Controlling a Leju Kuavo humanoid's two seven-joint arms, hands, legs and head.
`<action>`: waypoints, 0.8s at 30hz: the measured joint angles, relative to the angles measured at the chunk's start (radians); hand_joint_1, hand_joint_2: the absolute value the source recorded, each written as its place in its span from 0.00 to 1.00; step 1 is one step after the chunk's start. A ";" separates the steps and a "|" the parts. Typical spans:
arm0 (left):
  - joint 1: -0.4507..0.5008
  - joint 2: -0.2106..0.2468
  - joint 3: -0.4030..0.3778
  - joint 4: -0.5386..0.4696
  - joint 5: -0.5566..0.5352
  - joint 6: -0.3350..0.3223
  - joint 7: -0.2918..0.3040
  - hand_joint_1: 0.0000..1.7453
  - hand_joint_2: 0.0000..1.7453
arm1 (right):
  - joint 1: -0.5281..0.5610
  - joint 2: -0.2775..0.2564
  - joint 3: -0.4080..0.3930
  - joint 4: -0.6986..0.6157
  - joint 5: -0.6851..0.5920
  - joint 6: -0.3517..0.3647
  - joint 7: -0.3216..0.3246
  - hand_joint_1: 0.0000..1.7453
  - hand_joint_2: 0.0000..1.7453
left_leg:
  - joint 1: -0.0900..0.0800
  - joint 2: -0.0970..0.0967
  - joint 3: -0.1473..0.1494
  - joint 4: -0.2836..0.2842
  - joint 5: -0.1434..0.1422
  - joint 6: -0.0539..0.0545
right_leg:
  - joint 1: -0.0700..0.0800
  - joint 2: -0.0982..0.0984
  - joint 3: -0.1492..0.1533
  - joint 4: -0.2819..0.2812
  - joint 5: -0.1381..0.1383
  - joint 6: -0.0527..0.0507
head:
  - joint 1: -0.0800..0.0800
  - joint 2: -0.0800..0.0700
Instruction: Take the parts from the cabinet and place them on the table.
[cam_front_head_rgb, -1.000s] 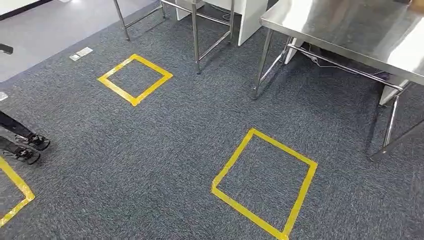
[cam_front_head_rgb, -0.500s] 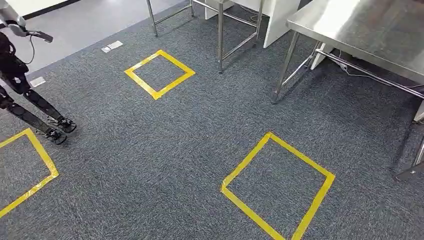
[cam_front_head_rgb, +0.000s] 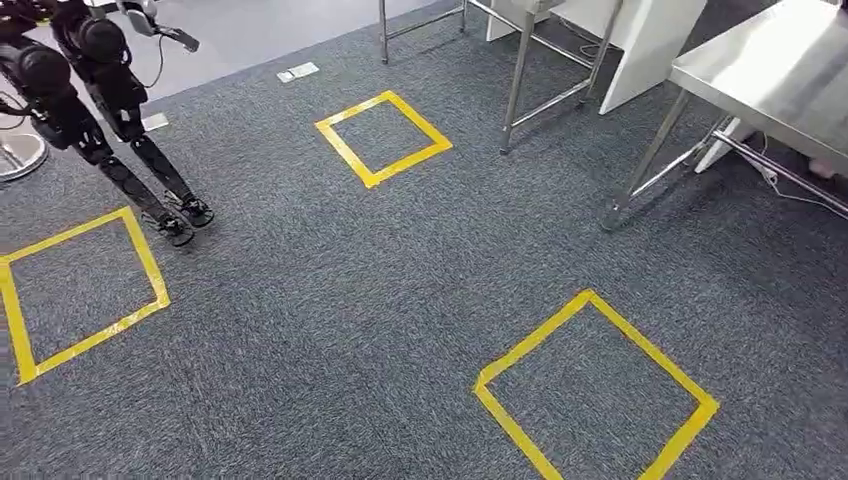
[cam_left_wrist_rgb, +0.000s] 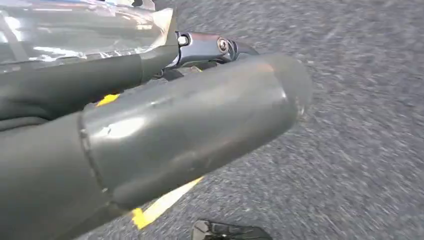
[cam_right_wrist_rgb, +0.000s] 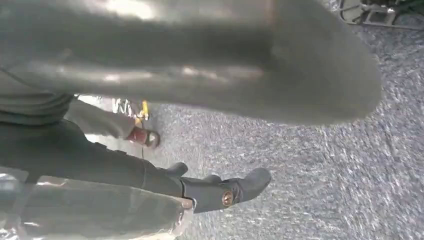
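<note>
**Both hands open and empty over the carpet**

Clear plastic is wrapped around the left hand (cam_left_wrist_rgb: 165, 125), its fingers (cam_left_wrist_rgb: 210, 45) open and holding nothing. Clear plastic is wrapped around the right hand (cam_right_wrist_rgb: 150, 100) too, its dark fingers (cam_right_wrist_rgb: 225, 190) open and holding nothing. Grey carpet (cam_front_head_rgb: 330, 330) is passing below, marked with yellow tape squares (cam_front_head_rgb: 383, 138). A steel table (cam_front_head_rgb: 770, 70) is standing far right. Another dark legged robot (cam_front_head_rgb: 100, 110) is standing far left.
</note>
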 joint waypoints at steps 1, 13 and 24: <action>0.000 0.000 0.002 0.000 0.003 0.003 0.000 0.00 0.00 | -0.001 -0.001 0.000 0.000 0.003 0.000 -0.002 0.00 0.00 | 0.001 -0.012 -0.001 0.003 0.000 -0.004 | -0.007 0.026 0.043 -0.096 0.039 0.009 | 0.001 0.000; 0.004 0.000 0.026 0.000 0.016 0.012 0.000 0.00 0.00 | -0.003 -0.003 0.014 0.000 0.012 -0.001 -0.013 0.00 0.00 | 0.010 0.051 -0.161 0.330 -0.156 -0.051 | 0.003 -0.052 0.049 -0.142 0.062 -0.051 | -0.008 0.000; 0.001 0.002 0.035 0.000 0.016 0.009 -0.010 0.00 0.00 | -0.010 -0.010 0.018 0.000 0.019 -0.006 -0.013 0.00 0.00 | 0.001 0.084 0.003 0.005 -0.015 -0.002 | 0.010 -0.035 0.035 -0.085 0.014 -0.025 | -0.005 0.000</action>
